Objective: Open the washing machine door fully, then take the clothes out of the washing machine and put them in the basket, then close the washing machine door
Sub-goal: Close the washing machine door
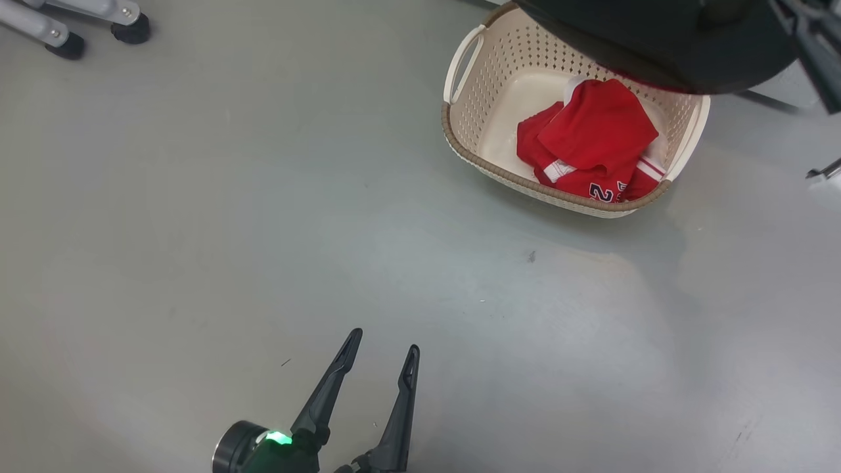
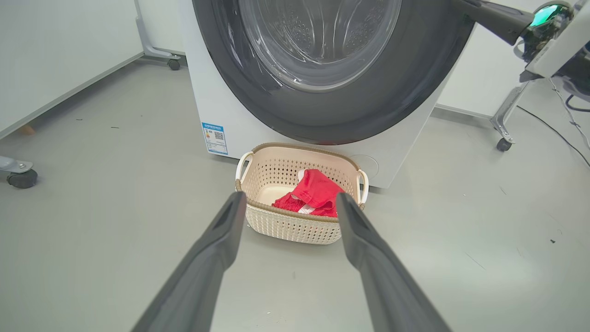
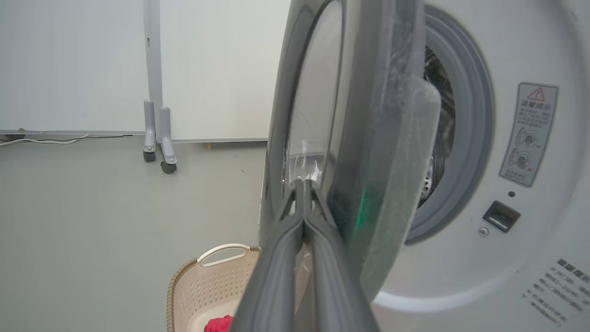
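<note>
- Now, washing machine door (image 3: 368, 138) stands ajar off washing machine (image 3: 530, 258), grey gasket (image 3: 479, 115) showing.
- Cream basket (image 1: 473, 151) on floor (image 1: 197, 197) beneath door, red garment (image 1: 598, 131) inside.
- Jaws of right gripper (image 3: 303, 184) pressed together, tips at door's glass.
- Jaws of left gripper (image 1: 384, 343) spread, empty, over floor.

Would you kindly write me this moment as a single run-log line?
step left: close door | washing machine door: ajar | red clothes: in basket | left jaws: open, empty | right jaws: shut, at door rim

The door (image 1: 657, 39) is overhanging the far side of the basket (image 1: 489, 85). Bare floor (image 1: 263, 230) is lying open before it.
</note>
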Motion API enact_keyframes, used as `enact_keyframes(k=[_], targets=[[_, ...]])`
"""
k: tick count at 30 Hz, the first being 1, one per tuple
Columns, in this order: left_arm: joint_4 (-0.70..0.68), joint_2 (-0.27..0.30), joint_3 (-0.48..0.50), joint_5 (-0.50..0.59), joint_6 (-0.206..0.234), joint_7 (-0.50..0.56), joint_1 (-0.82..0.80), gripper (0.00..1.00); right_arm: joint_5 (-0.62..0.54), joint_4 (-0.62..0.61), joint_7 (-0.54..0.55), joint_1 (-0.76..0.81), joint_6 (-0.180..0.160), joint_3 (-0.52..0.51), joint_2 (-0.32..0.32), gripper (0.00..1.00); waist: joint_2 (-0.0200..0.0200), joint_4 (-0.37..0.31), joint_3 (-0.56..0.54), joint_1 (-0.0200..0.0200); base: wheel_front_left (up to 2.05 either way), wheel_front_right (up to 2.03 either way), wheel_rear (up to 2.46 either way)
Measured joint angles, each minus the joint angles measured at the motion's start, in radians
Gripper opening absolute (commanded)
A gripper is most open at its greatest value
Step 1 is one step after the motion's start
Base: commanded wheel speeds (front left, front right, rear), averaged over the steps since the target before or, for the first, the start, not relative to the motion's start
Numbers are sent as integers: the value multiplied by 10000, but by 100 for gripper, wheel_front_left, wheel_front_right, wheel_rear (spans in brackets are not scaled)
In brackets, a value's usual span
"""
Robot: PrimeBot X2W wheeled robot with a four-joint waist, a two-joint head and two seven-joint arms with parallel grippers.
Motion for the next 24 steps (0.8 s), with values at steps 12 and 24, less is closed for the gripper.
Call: enact_keyframes(k=[12, 24], targets=[[-314, -8, 155, -171, 2, 0, 9, 100, 21, 92, 487, -1553, 0, -8, -522, 0, 0, -27, 568, 0, 0, 0, 0], [-585, -17, 199, -596, 2, 0, 62, 100, 10, 393, 972, -3103, 2, 232, -993, 0, 0, -4, 1191, 1, 0, 0, 0]])
